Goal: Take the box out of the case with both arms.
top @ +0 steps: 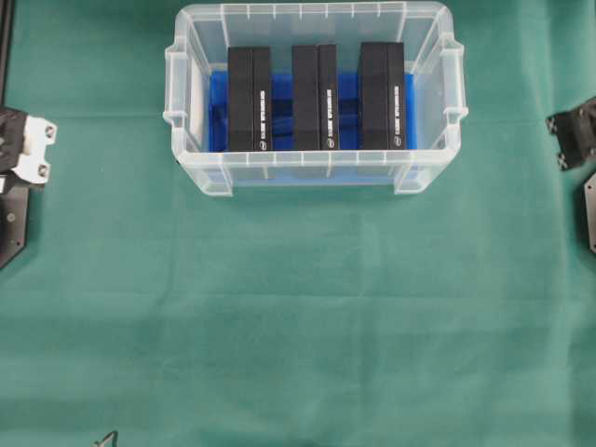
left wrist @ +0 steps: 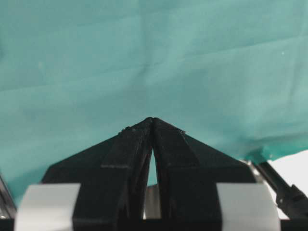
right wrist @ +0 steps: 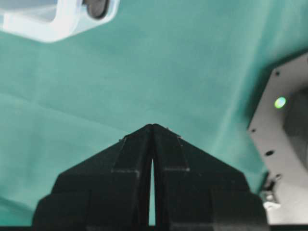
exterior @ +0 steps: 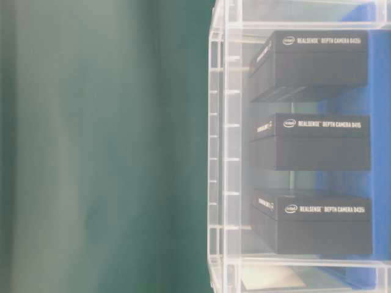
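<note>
The clear plastic case (top: 298, 173) stands at the back middle of the green cloth, with a blue lining on its floor. Three black boxes stand side by side inside it: left (top: 250, 98), middle (top: 315, 96) and right (top: 383, 94). The table-level view shows their white printed labels through the case wall (exterior: 223, 152). My left arm (top: 23, 149), with white parts, sits at the far left edge, well away from the case. My right arm (top: 575, 135) sits at the far right edge. The left gripper (left wrist: 153, 119) and the right gripper (right wrist: 152, 125) are both shut and hold nothing.
Green cloth (top: 298, 326) covers the table. A corner of the case (right wrist: 53, 21) shows at the upper left of the right wrist view. A grey unit with a green light (right wrist: 284, 139) stands at its right. The cloth's edge (left wrist: 274, 154) appears at the lower right of the left wrist view.
</note>
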Robot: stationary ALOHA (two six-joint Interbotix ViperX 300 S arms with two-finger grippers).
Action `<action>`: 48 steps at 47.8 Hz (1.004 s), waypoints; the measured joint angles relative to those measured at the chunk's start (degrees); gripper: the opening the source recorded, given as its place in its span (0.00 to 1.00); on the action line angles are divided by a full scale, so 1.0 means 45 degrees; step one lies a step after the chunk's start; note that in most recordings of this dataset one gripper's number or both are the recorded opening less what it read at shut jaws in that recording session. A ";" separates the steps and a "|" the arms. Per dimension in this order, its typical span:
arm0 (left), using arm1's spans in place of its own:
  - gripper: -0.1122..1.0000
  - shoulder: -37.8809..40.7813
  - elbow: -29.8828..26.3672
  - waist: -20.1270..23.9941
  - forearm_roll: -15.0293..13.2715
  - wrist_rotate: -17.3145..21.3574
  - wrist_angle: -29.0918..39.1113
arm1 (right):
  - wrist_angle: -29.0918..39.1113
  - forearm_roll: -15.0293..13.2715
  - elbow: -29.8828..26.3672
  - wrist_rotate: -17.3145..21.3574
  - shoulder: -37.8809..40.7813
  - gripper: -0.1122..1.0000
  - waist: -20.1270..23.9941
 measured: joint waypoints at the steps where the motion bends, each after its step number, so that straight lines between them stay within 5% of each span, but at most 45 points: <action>1: 0.10 0.0000 0.0000 0.0020 0.0000 -0.0020 0.0020 | 0.0000 0.0000 0.0000 0.0098 0.0000 0.09 0.0000; 18: 0.10 0.0020 -0.0020 0.0840 0.0000 0.0527 0.0430 | 0.0000 -0.0117 0.0000 0.0000 0.0020 0.09 -0.0293; 23: 0.10 0.0020 -0.0039 0.1699 0.0000 0.1563 0.0449 | 0.0000 -0.0195 0.0000 -0.0723 0.0098 0.09 -0.1113; 37: 0.10 0.0176 -0.0195 0.4922 0.0000 0.4980 0.0430 | -0.0059 -0.0195 -0.0098 -0.4492 0.0391 0.09 -0.4766; 48: 0.11 0.0254 -0.0293 0.5488 -0.0059 0.5723 0.0313 | -0.0234 -0.0137 -0.0117 -0.5313 0.0449 0.09 -0.5625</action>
